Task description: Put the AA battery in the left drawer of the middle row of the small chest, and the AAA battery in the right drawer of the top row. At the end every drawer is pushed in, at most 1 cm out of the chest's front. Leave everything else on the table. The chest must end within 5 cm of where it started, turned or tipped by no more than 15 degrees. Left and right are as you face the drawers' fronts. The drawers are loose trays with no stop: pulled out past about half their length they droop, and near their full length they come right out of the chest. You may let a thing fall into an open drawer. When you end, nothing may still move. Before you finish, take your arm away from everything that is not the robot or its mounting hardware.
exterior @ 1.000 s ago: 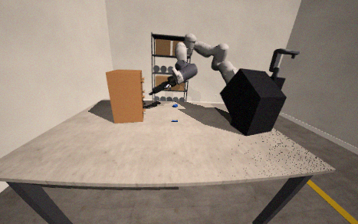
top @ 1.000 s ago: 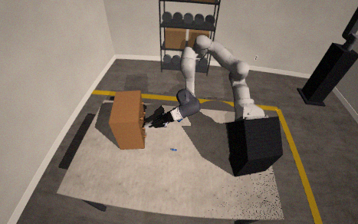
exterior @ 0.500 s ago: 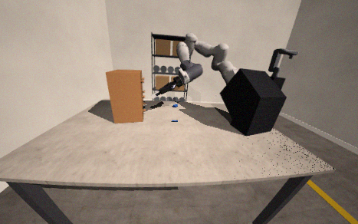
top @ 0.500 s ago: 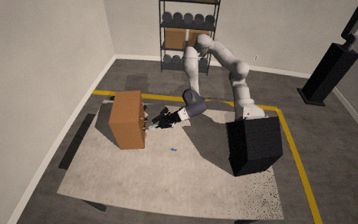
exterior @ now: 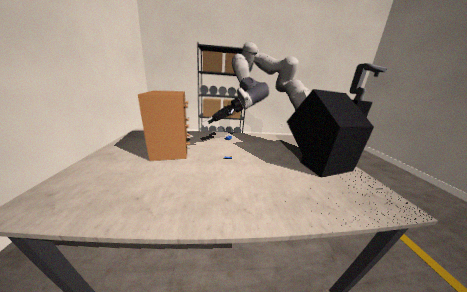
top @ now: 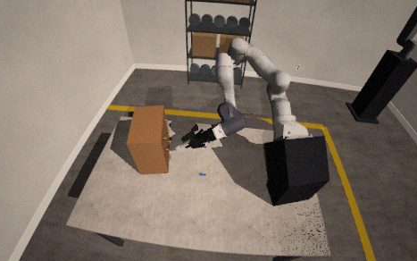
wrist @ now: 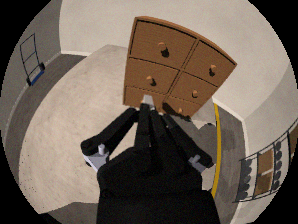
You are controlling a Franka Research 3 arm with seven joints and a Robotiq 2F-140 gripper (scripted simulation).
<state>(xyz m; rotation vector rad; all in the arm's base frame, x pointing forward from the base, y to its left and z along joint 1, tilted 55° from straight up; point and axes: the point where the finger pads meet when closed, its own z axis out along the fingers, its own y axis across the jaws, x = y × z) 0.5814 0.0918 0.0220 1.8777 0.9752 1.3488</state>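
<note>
The orange-brown chest point(top: 148, 134) point(exterior: 163, 125) point(wrist: 154, 41) stands upright, with two columns and three rows of knobbed drawers. The top and middle drawers look pushed in; the bottom row is partly hidden behind the fingers. My gripper point(top: 178, 147) point(exterior: 210, 121) point(wrist: 146, 100) is shut and holds nothing visible. Its tips are in front of the chest, over the bottom left drawer in the wrist view, with a gap to the front in the exterior view. A small blue battery point(top: 202, 174) point(exterior: 228, 157) lies on the table. Another blue item point(exterior: 228, 137) lies farther back. Which is AA or AAA cannot be told.
A large black block point(top: 304, 172) point(exterior: 331, 132) stands at the table's right side, by the arm's base. A shelf rack point(top: 220, 30) point(exterior: 221, 73) stands behind the table. The table's point(top: 155, 210) point(exterior: 189, 200) near edge runs across the front.
</note>
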